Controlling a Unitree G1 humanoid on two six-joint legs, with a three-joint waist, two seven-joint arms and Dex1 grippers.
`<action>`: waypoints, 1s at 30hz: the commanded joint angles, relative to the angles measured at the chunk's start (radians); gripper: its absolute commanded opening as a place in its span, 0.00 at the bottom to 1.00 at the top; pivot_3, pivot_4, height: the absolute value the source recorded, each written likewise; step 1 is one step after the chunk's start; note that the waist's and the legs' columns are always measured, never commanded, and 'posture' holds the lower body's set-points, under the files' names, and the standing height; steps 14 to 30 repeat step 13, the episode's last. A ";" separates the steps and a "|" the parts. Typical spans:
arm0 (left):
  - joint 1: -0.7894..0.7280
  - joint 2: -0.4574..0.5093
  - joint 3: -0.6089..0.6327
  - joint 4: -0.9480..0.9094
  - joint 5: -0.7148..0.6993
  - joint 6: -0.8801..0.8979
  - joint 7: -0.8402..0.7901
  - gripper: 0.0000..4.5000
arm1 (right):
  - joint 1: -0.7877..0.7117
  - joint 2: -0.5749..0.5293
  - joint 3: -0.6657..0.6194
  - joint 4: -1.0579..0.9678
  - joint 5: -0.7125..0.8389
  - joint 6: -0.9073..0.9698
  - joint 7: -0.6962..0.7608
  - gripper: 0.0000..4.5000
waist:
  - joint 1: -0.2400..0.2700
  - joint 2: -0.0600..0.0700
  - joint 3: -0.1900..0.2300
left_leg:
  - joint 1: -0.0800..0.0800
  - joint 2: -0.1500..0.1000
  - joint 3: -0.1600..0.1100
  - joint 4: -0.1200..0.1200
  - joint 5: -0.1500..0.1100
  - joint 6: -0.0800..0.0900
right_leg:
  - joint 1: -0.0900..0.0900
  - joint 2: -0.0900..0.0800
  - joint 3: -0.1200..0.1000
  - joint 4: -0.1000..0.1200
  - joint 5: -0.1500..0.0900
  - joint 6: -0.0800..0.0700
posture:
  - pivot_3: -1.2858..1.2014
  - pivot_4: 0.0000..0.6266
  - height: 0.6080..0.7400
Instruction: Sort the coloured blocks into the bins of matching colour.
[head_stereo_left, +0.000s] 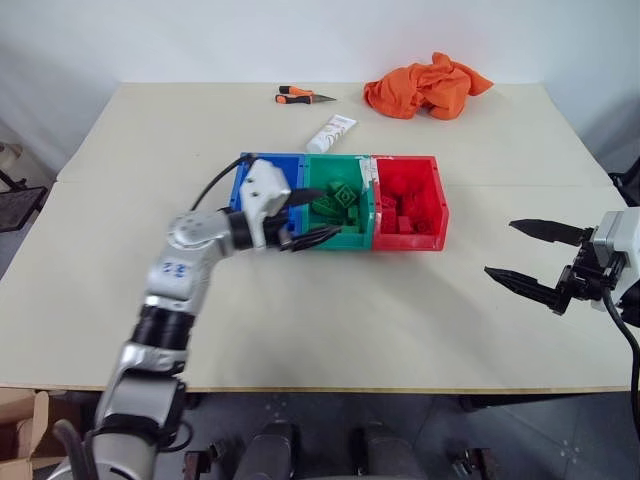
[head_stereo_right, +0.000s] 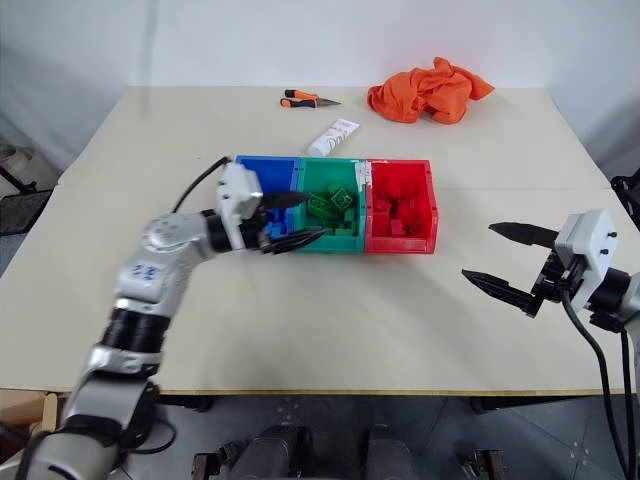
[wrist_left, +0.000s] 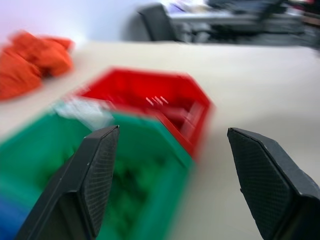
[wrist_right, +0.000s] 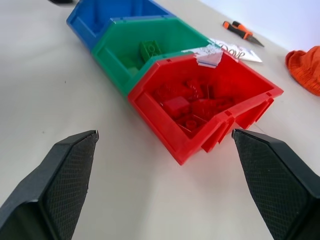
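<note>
Three joined bins stand mid-table: the blue bin, the green bin and the red bin. Several green blocks lie in the green bin, and several red blocks lie in the red one. My left gripper hovers level over the front of the blue and green bins, open, with nothing between its fingers. It hides most of the blue bin's inside. My right gripper hangs open and empty over bare table to the right of the red bin, pointing toward it.
At the back of the table lie an orange cloth, an orange-handled tool and a white tube. The tube lies just behind the green bin. A seam crosses the tabletop beneath the bins.
</note>
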 joint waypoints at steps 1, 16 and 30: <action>0.052 0.092 0.053 -0.061 -0.072 0.043 -0.105 0.82 | -0.041 -0.044 0.014 0.073 -0.023 -0.050 0.071 1.00 | 0.003 0.000 0.000 | 0.000 0.000 0.000 0.000 0.000 0.000 | 0.000 0.000 0.000 0.000 0.000 0.000 | 0.52 0.24 1.00; 0.141 0.352 0.201 0.213 -0.062 -0.060 -0.275 0.82 | -0.230 -0.104 0.124 0.368 -0.099 -0.156 0.263 1.00 | 0.000 0.002 0.001 | 0.000 0.000 -0.001 -0.002 0.000 0.000 | 0.000 -0.002 -0.001 -0.001 -0.001 -0.001 | 0.52 0.24 1.00; 0.141 0.352 0.201 0.213 -0.062 -0.060 -0.275 0.82 | -0.230 -0.104 0.124 0.368 -0.099 -0.156 0.263 1.00 | 0.000 0.002 0.001 | 0.000 0.000 -0.001 -0.002 0.000 0.000 | 0.000 -0.002 -0.001 -0.001 -0.001 -0.001 | 0.52 0.24 1.00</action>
